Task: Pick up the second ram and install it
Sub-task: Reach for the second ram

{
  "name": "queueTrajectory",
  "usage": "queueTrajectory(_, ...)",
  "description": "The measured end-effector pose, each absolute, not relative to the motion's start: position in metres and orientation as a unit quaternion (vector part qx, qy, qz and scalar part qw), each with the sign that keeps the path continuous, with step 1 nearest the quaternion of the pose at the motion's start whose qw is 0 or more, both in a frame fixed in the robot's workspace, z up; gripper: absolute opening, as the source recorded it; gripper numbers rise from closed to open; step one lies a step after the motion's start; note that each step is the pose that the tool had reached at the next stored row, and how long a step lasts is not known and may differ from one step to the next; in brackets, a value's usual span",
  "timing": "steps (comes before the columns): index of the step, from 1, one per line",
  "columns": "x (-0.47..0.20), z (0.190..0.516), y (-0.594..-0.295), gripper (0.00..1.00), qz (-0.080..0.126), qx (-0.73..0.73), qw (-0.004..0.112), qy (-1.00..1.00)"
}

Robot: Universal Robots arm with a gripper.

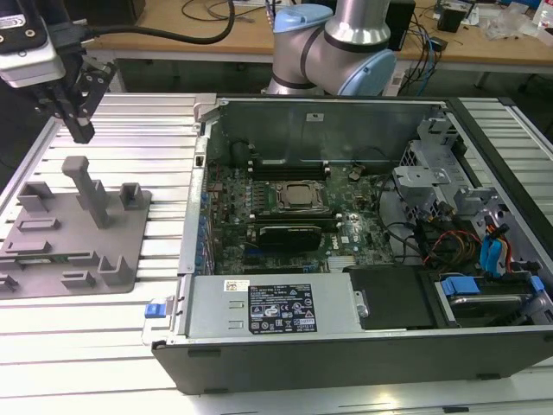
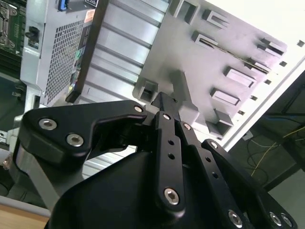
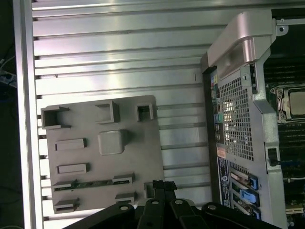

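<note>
My claw [image 1: 80, 130] hangs in the air over the tray [image 1: 130, 220], above the tray's far edge as the exterior view shows it, and touches nothing. Its two fingers are drawn in narrow, with their tips together and nothing between them. In the second wrist view the tips [image 2: 162, 101] meet in front of the tray's post [image 2: 180, 83].

The ram [image 3: 93, 182] is on the tray. It stands on its long edge as a thin dark-green strip, held between two small grey holders at its ends. It is in the row along the tray's side that lies nearest my fingertips [image 3: 164, 185] in the first wrist view. I am not touching it; my tips are over the tray's corner, just beside the end of that row.

The post [image 1: 86, 186] stands upright near the tray's middle, and low blocks and slots are spread around it.

The tray lies flat on the table [image 1: 104, 346], whose ribbed metal shows on every side of it. The case [image 1: 346, 367] lies open beside the tray, on the exterior view's right of it and a little apart. The board [image 1: 285, 216] inside faces up. The case's perforated back panel [image 3: 236, 119] faces the tray.
</note>
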State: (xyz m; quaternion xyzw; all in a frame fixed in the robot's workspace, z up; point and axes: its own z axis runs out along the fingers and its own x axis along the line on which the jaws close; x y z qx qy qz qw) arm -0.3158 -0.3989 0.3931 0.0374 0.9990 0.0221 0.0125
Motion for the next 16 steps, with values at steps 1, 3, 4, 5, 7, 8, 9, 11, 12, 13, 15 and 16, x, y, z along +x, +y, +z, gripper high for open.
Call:
queueTrajectory(1, -0.318, 0.393, -0.399, 0.08, 0.022, 0.037, 0.012, 0.999)
queueTrajectory(3, -0.322, 0.393, -0.399, 0.08, 0.022, 0.037, 0.012, 0.999)
queueTrajectory(4, -0.325, 0.393, -0.399, 0.08, 0.022, 0.037, 0.012, 0.999)
queueTrajectory(5, -0.327, 0.393, -0.399, 0.08, 0.022, 0.037, 0.012, 0.999)
queueTrajectory(7, -0.332, 0.393, -0.399, 0.08, 0.022, 0.037, 0.012, 0.999)
queueTrajectory(8, -0.336, 0.393, -0.399, 0.08, 0.022, 0.037, 0.012, 0.999)
queueTrajectory(9, -0.339, 0.393, -0.399, 0.08, 0.022, 0.037, 0.012, 0.999)
queueTrajectory(11, -0.343, 0.393, -0.399, 0.08, 0.022, 0.037, 0.012, 0.999)
queueTrajectory(12, -0.348, 0.393, -0.399, 0.08, 0.022, 0.037, 0.013, 0.999)
queueTrajectory(13, -0.353, 0.393, -0.399, 0.08, 0.022, 0.037, 0.013, 0.999)
queueTrajectory(15, -0.358, 0.393, -0.399, 0.08, 0.022, 0.037, 0.012, 0.999)
queueTrajectory(16, -0.36, 0.393, -0.399, 0.08, 0.022, 0.037, 0.013, 0.999)
